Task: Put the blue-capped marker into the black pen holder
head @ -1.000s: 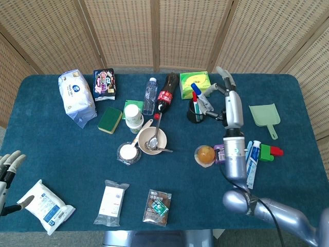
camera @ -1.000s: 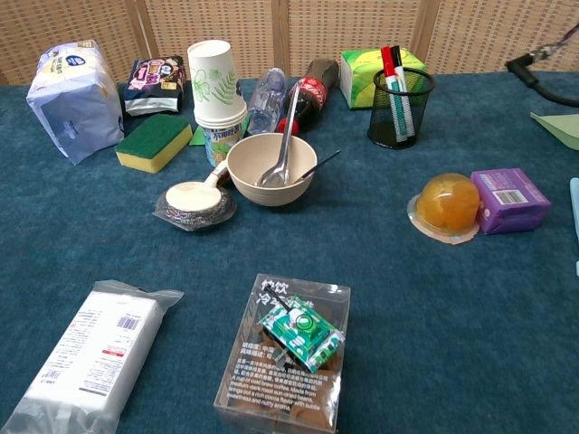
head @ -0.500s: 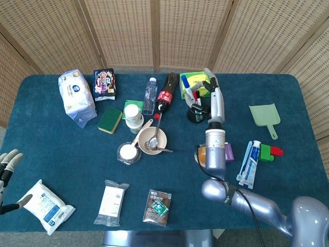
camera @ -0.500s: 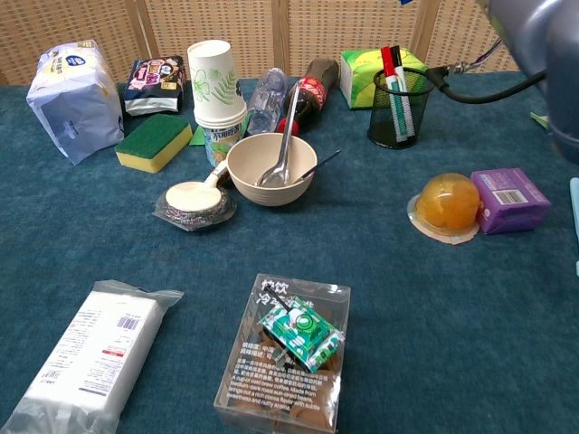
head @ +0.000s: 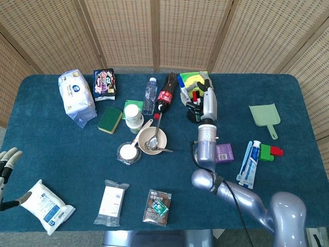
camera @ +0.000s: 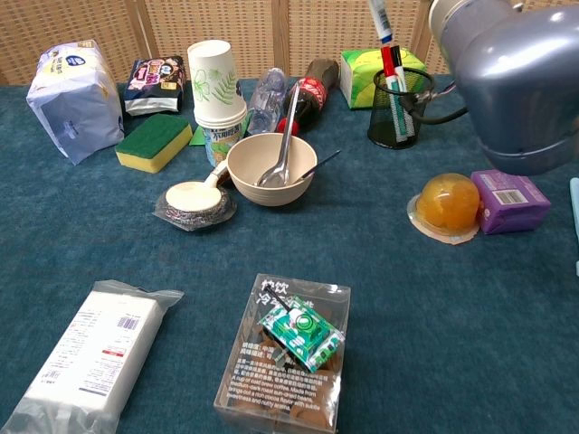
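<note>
The black mesh pen holder [camera: 400,113] stands at the back right by the green tissue box, with a red-capped and a black-capped marker in it. In the head view the pen holder [head: 192,114] is partly hidden by my right forearm. My right hand [head: 205,94] holds the blue-capped marker [head: 183,81], cap end pointing up-left over the tissue box. In the chest view the marker [camera: 381,20] hangs tilted just above the holder's rim. My left hand [head: 6,163] hovers at the near left table edge, fingers apart and holding nothing.
A green tissue box [camera: 360,65], cola bottle [head: 165,93] and water bottle [head: 149,95] crowd the holder's left. A bowl with a spoon [head: 152,140], an orange jelly cup [camera: 446,203], a purple box [camera: 511,199], toothpaste [head: 250,162] and a wipes packet [head: 46,207] lie nearer.
My right forearm has swung left over the jelly cup. The blue-capped marker has moved left and now shows above the holder in the chest view. My left hand shifted slightly.
</note>
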Robot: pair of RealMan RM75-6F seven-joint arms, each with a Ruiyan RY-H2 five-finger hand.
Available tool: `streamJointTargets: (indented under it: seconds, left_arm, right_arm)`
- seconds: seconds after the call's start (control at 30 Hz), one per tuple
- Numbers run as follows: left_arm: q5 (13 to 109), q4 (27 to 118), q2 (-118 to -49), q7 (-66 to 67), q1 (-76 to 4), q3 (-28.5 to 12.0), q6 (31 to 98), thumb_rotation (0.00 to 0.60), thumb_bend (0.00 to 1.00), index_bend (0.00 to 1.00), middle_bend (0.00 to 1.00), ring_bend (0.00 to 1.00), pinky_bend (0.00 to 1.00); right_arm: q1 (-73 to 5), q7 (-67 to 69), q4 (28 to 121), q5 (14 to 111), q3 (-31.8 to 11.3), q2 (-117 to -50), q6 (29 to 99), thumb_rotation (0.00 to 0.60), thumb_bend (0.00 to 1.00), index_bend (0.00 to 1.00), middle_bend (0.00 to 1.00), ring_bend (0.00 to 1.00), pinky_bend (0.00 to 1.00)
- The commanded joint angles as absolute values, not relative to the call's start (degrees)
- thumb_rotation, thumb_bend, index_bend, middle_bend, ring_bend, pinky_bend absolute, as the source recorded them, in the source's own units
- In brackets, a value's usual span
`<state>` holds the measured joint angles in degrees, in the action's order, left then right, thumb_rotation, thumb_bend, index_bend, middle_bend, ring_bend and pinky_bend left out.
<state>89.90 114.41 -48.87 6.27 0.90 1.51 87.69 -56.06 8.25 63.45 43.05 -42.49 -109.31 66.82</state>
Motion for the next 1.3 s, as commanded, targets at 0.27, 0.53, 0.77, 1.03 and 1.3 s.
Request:
streamJointTargets:
  seconds: [0.27,0.53,0.77,1.03,1.3]
  left_arm:
    - [87.5,114.58,-49.28,6.93,0.75,0.75,87.55,0.6,0.18,0.0,0.0,0.0,0.0]
    - [86.66,114.79,-49.3,6.88,0.43,0.42,87.18,0.6,0.18,0.0,0.0,0.0,0.0]
    - [85.92,114.76,-49.38,6.93,0.27,0.2,87.0,0.6,0.18,0.0,0.0,0.0,0.0]
    - [85.81,114.93,-49.62,7.47,0.08,0.25,86.69,0.6,0.18,0.0,0.0,0.0,0.0]
    - [85.89,114.91,-49.73,7.47,0.06,0.35,86.64,0.6,0.18,0.0,0.0,0.0,0.0]
  right_arm:
    - [-59.76,13.68,51.17,43.07,-42.98,-113.98,61.72,0.6,0.49,0.65,0.12,0.0,0.05]
    - [-62.07,17.18,43.78,43.44,-44.0,-115.67,58.77,0.6,0.49,0.65,0.12,0.0,0.05]
    - [-63.55,20.48,38.4,44.79,-44.43,-116.19,57.6,0.6,0.48,0.65,0.12,0.0,0.05]
    - [-63.32,24.08,34.36,47.51,-42.6,-117.05,56.62,0.6,0.48,0.65,0.12,0.0,0.04]
    - [-62.58,25.5,32.62,48.4,-41.75,-117.49,55.86,0.6,0.46,0.65,0.11,0.0,0.04]
